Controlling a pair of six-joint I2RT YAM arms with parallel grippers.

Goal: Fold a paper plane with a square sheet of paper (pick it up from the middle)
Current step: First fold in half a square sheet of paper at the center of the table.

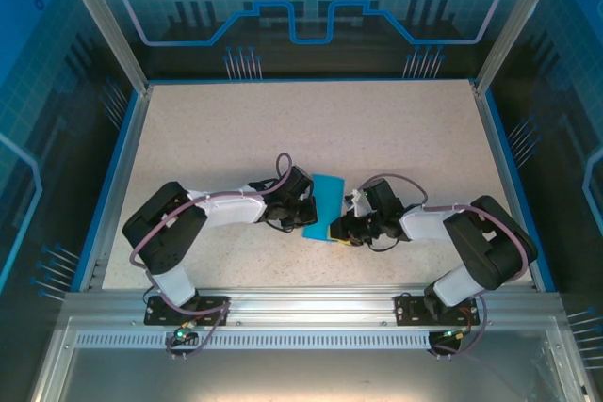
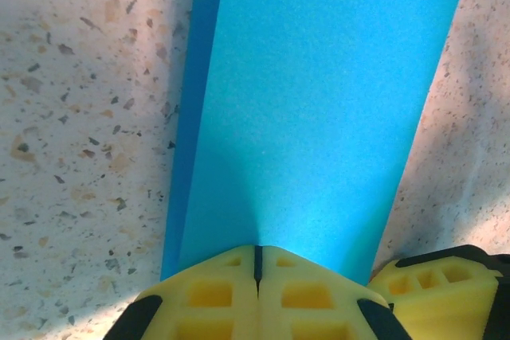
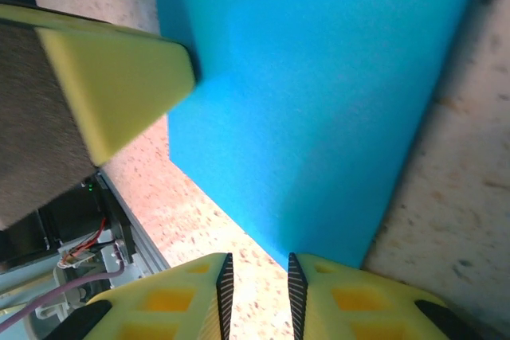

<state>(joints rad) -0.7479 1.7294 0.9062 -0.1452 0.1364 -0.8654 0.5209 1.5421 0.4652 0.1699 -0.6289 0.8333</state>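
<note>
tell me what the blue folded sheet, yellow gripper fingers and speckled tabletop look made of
Blue folded sheet: looks like thin matte paper, flat colour, crisp folded edge. Yellow fingers: likely moulded plastic or rubber, matte, with recessed pockets. Speckled tabletop: stone-look composite or laminate, beige with dark flecks; can't tell which.

A blue sheet of paper [image 1: 327, 204] is seen near the middle of the tabletop [image 1: 283, 129], slightly tilted. The left gripper [image 1: 306, 214] is set at its left edge and the right gripper [image 1: 339, 231] at its near right corner. The 2 arms are bent inward toward it.
</note>
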